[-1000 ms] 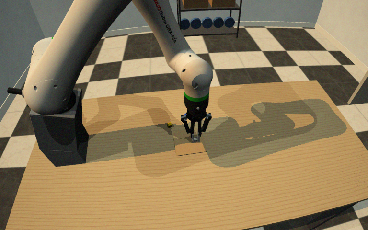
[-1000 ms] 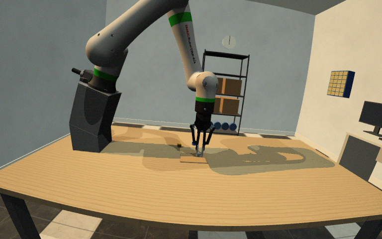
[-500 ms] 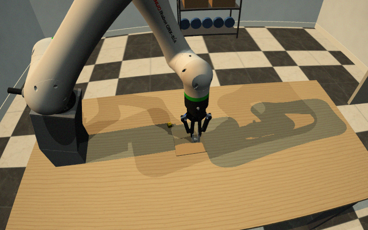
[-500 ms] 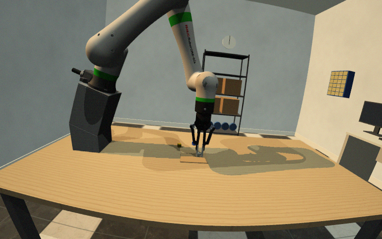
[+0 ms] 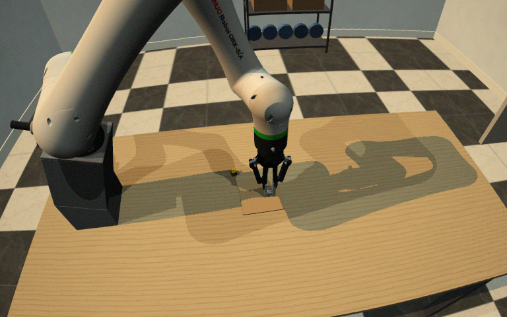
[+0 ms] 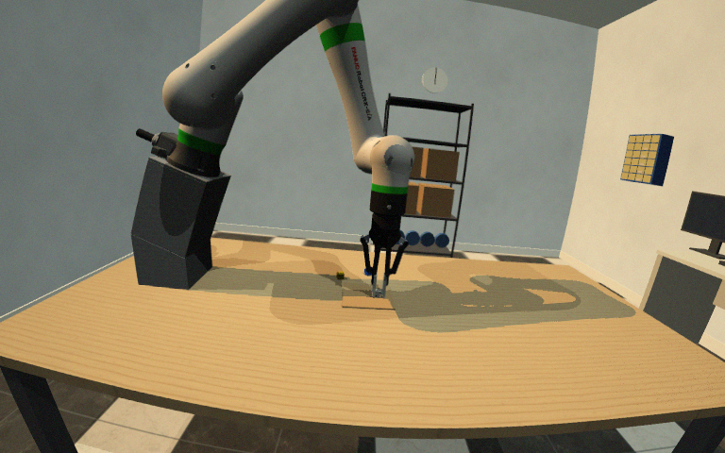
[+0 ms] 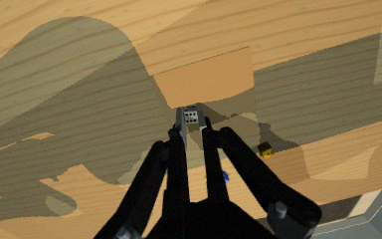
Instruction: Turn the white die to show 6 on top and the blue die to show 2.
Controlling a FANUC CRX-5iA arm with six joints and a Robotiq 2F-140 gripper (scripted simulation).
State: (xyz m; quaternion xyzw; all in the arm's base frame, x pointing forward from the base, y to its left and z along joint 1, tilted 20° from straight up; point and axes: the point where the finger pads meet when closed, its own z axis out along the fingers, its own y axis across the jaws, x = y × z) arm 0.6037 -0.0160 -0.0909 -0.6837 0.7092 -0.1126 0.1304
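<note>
In the top view, the robot arm point(image 5: 235, 48) point(image 6: 359, 85) reached over the wooden table point(image 5: 209, 269) point(image 6: 320, 368) with its gripper point(image 5: 269, 191) point(image 6: 379, 293) point(image 7: 190, 113) pointing down at the mat point(image 5: 261, 205) point(image 6: 364, 302) point(image 7: 209, 82). The white die point(image 5: 269, 191) point(image 6: 378, 293) point(image 7: 190, 118) was pinched between the fingertips, over the part of the mat away from its bright front strip. The yellow die point(image 5: 233, 172) point(image 6: 340, 276) point(image 7: 266, 149) sat on the table, off the mat and near its back corner on the side of the arm's base.

In the exterior view, the two fingers stood upright around the white die, low over the mat; whether the die touched the mat could not be told. A bit of the blue die point(image 6: 367, 274) point(image 7: 226, 177) showed behind the gripper. The yellow die was on the table, nearer the base.

In the wrist view, the fingers gripped the white die from two sides. Its face toward the camera bore six dots in two rows of three. The blue die peeked out beside a finger, partly covered, past the mat's back edge, its number unreadable. The yellow die lay apart from both, in the open beyond the finger linkage.
</note>
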